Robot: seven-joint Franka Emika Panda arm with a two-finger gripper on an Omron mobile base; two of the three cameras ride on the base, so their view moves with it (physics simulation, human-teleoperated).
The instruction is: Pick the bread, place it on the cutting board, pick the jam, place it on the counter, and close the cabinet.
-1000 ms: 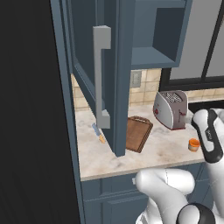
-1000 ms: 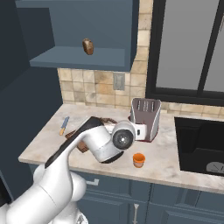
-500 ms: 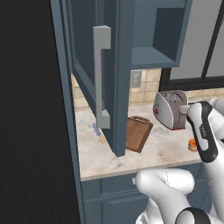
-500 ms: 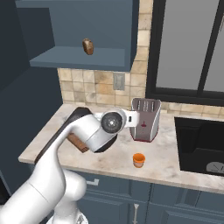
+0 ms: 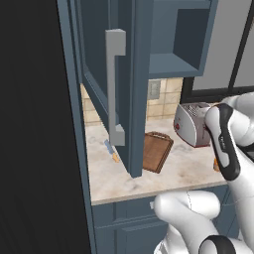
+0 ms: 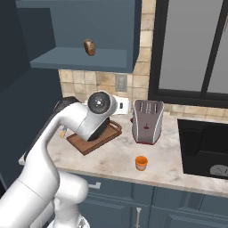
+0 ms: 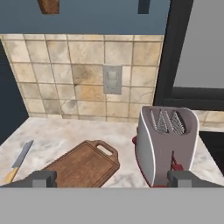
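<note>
My hand is wide open and holds nothing; its two dark tips stand far apart at the bottom of the hand view, up above the surface. The bread sits on the bottom shelf of the open cabinet, up on the wall. I can see a bit of it at the top of the hand view too. The cutting board lies flat near the back of the surface, with its little handle loop toward the wall. My arm hides part of it in the right base view. The jam stands upright near the front edge of the surface, in front of the toaster and apart from it. The toaster stands just beside the board, nearer the sink. A knife lies near the far end of the surface, on the other side of the board. The cabinet door hangs open.
</note>
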